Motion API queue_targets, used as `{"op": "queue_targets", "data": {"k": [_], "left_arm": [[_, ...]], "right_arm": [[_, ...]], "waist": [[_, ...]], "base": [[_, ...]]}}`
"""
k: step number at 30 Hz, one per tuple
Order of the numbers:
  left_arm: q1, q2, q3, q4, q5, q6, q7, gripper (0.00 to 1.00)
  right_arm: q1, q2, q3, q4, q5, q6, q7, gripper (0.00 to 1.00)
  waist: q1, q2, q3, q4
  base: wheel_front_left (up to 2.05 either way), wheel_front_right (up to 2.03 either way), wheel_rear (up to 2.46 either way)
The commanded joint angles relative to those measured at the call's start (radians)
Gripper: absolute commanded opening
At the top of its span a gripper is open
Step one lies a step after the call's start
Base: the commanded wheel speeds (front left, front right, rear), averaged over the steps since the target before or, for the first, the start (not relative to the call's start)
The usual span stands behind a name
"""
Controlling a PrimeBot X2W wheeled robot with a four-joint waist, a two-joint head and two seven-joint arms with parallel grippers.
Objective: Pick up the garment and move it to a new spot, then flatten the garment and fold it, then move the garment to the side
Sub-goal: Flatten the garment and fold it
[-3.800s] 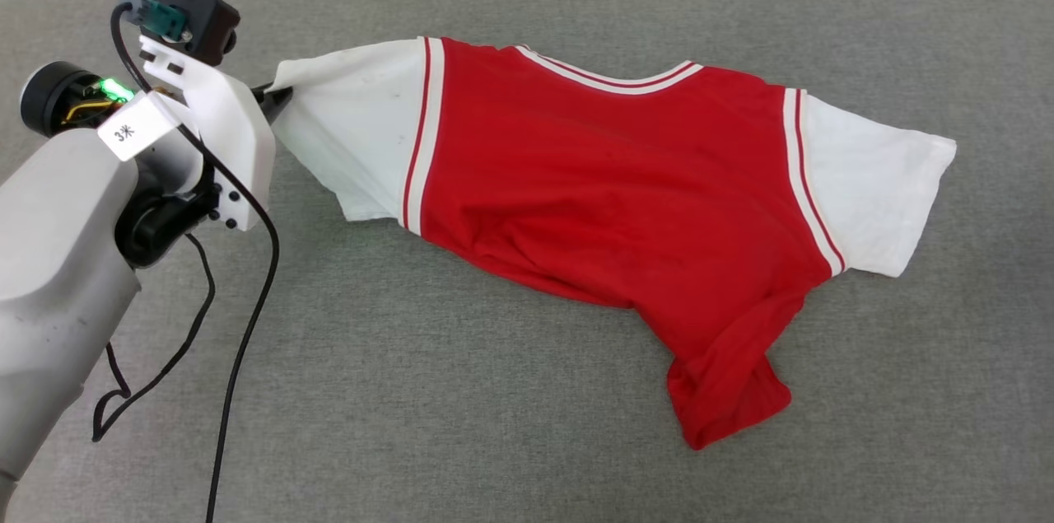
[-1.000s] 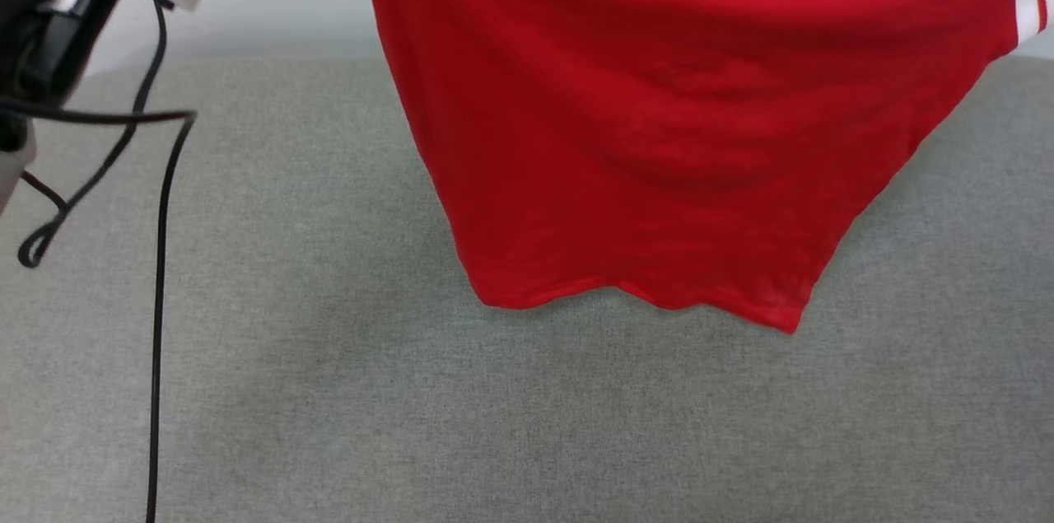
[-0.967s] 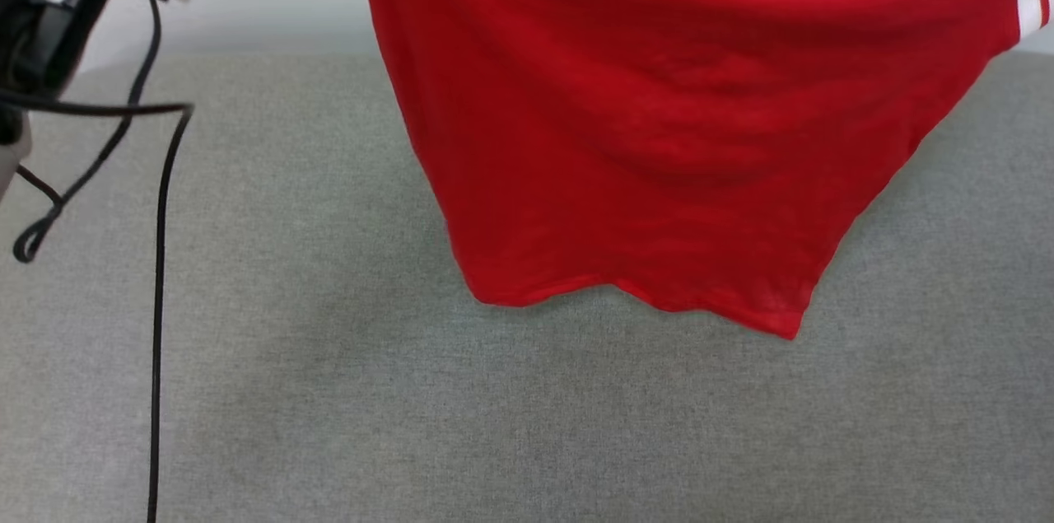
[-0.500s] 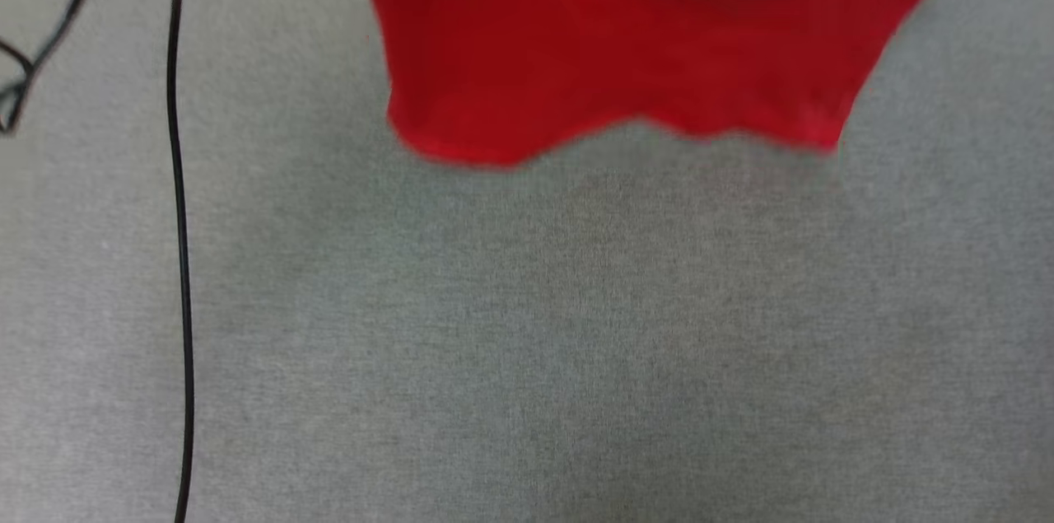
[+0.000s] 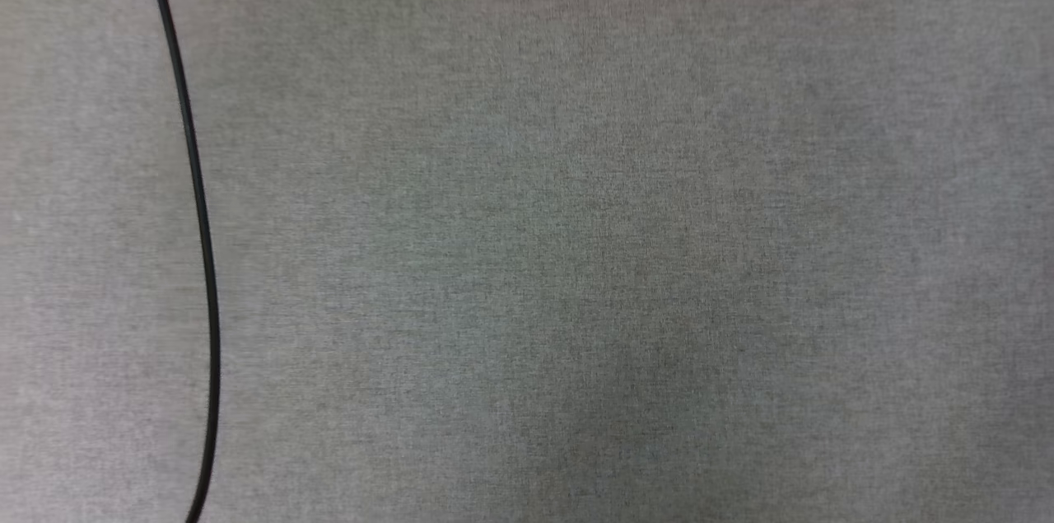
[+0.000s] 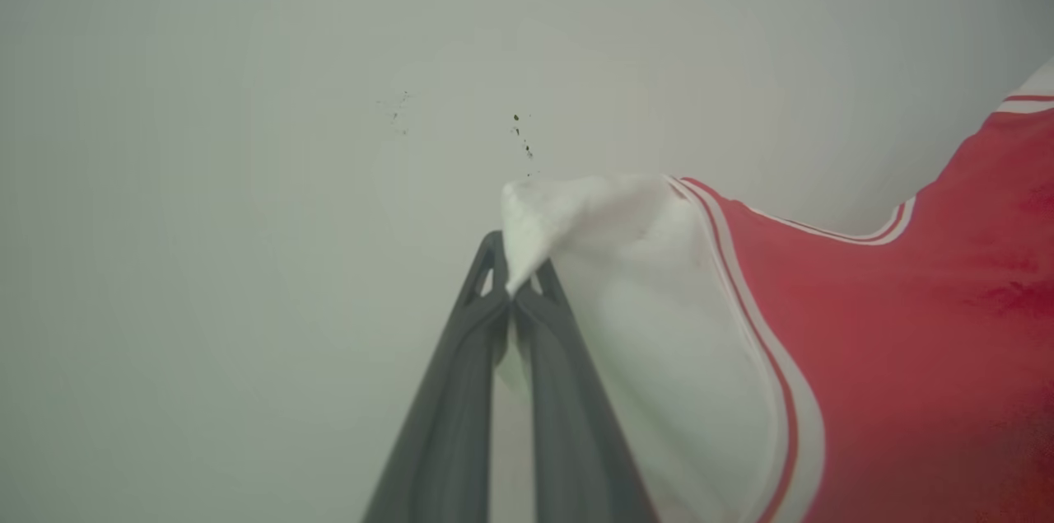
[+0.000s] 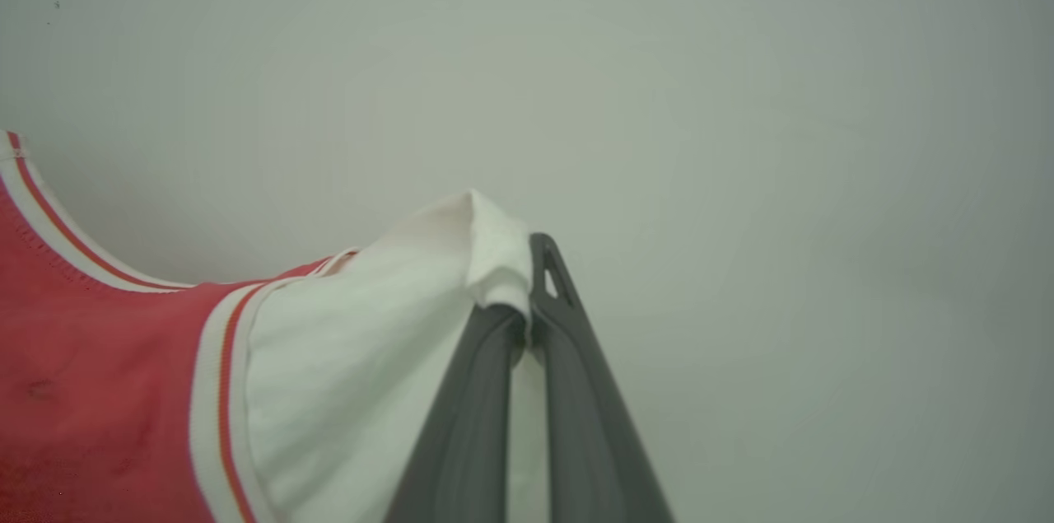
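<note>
Jaws clenched, the left gripper point(image 6: 512, 280) and right gripper point(image 7: 524, 313) each pinch a white sleeve of the garment point(image 6: 906, 342), which hangs between them before a pale wall point(image 6: 247, 136).

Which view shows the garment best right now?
Left wrist view: the garment shows sleeve, striped trim, neckline and red body, pinched by the left claw. Right wrist view gives the other sleeve in the right claw. Head view faces grey surface.

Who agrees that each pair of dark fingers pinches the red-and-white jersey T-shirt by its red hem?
No. The left fingers and right fingers pinch the red-and-white jersey T-shirt by its white sleeves, not its red hem; both wrist views show it.
</note>
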Motion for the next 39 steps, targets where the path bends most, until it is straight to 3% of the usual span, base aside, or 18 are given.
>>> {"op": "queue_targets", "data": {"k": [1,8,14,18,19,25,39], "left_arm": [[-0.014,-0.016,0.002,0.038,-0.006,-0.013,-0.024,0.00],[0.079,-0.034,-0.006,0.112,-0.022,-0.035,-0.089,0.00],[0.236,-0.028,0.003,0.076,-0.039,-0.031,-0.124,0.00],[0.410,-0.014,0.029,-0.009,-0.049,-0.002,-0.130,0.00],[0.571,-0.004,0.059,-0.102,-0.054,0.031,-0.131,0.00],[0.891,-0.001,0.119,-0.235,-0.083,0.083,-0.131,0.00],[1.448,-0.057,0.242,-0.296,-0.106,0.111,-0.131,0.00]], "right_arm": [[-0.020,0.022,0.012,0.042,0.001,-0.001,-0.027,0.00],[0.047,0.069,0.049,0.145,0.049,-0.001,-0.130,0.00],[0.177,0.074,0.147,0.165,0.108,-0.001,-0.226,0.00],[0.313,0.069,0.220,0.134,0.164,-0.001,-0.264,0.00],[0.429,0.060,0.255,0.098,0.211,-0.001,-0.279,0.00],[0.667,0.055,0.294,0.037,0.267,-0.001,-0.293,0.00],[1.151,0.065,0.263,-0.041,0.337,-0.001,-0.299,0.00]], "waist": [[-0.0002,0.0000,0.029,-0.007],[-0.0002,0.0000,0.038,-0.016],[-0.0002,0.0000,-0.003,-0.009],[-0.0002,0.0000,-0.057,-0.001],[-0.0002,0.0000,-0.104,0.004],[-0.0002,0.0000,-0.195,0.005],[-0.0002,0.0000,-0.391,-0.016]], "base": [[0.00,0.00,0.00],[0.00,0.00,0.00],[0.00,0.00,0.00],[0.00,0.00,0.00],[0.00,0.00,0.00],[0.00,0.00,0.00],[0.00,0.00,0.00]]}}
